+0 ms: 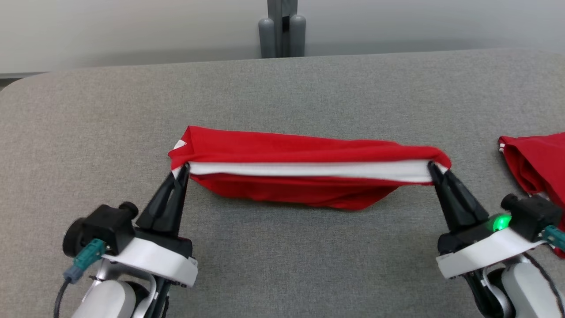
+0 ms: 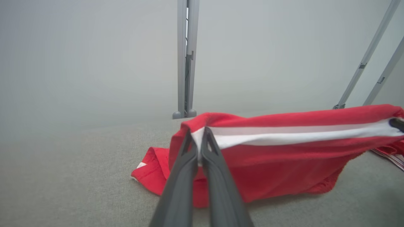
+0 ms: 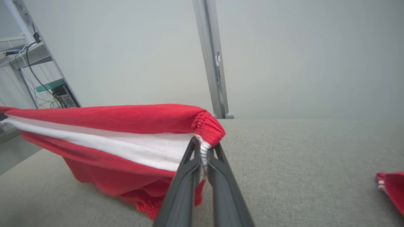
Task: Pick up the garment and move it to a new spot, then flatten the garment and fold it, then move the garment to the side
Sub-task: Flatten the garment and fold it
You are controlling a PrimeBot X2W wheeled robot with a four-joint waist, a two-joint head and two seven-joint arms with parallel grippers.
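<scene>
The garment (image 1: 304, 150) is red with a white band, stretched between my two grippers over the grey table (image 1: 282, 88). My left gripper (image 1: 183, 170) is shut on the band's left end; its wrist view shows the fingers (image 2: 181, 170) pinching the white edge of the garment (image 2: 284, 164). My right gripper (image 1: 435, 170) is shut on the band's right end, where the cloth bunches at the fingertips in the right wrist view (image 3: 203, 148). The red body of the garment (image 3: 120, 116) sags below the band and its lower part touches the table.
A second red cloth (image 1: 536, 161) lies at the table's right edge, close to my right wrist, and shows in the right wrist view (image 3: 391, 186). A grey post (image 1: 281, 28) stands behind the table's far edge. Bare grey tabletop lies ahead and to the left.
</scene>
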